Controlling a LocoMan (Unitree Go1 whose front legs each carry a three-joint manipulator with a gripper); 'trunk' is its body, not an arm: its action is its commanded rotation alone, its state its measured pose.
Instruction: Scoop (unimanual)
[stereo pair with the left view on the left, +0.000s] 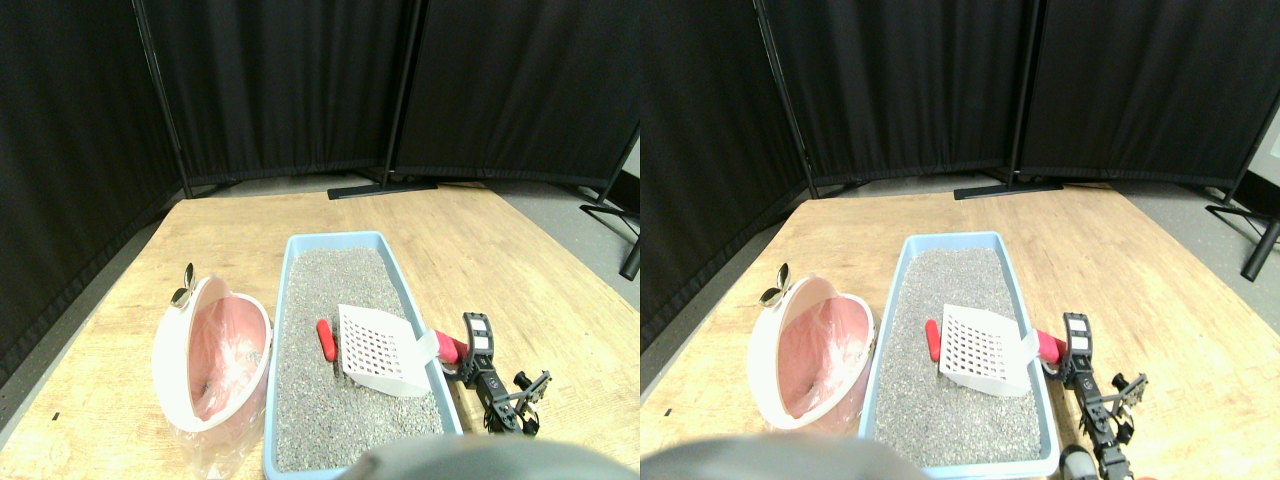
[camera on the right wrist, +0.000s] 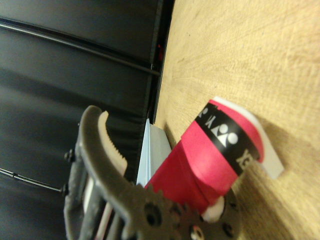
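The right gripper (stereo pair with the left view on the left: 470, 345) stood at the red-wrapped handle (stereo pair with the left view on the left: 450, 347) of the white perforated plastic scoop (stereo pair with the left view on the left: 378, 350); in the wrist view one ridged finger (camera on the right wrist: 107, 145) rose clear beside the handle (camera on the right wrist: 210, 162) while the wrap sat down against the gripper's base, so I could not tell how far the fingers stood open or whether they truly had hold of it. The handle stuck out over the right rim of the long light-blue plastic litter tray (stereo pair with the left view on the left: 295, 250), and the scoop's slotted pan lay tilted on the grey granular litter (stereo pair with the left view on the left: 340, 300) inside, near the tray's middle. The scoop looked light and stiff, a thin moulded shell; the wound red tape probably gave a thick, slightly yielding, non-slip grip, so that wrapped stretch, close to the pan, seemed the sound place to hold. Loaded with litter it would likely turn nose-heavy and try to twist in the fingers. Just left of the pan, a single small red cylinder-shaped object (stereo pair with the left view on the left: 325, 340) lay on the litter, seemingly firm and light. Beside the tray's left wall stood one pink round plastic bin (stereo pair with the left view on the left: 175, 345) lined with a clear bag, tilted open. Counted: one scoop, one tray, one red object, one bin, all on the pale wooden bench (stereo pair with the left view on the left: 520, 260).
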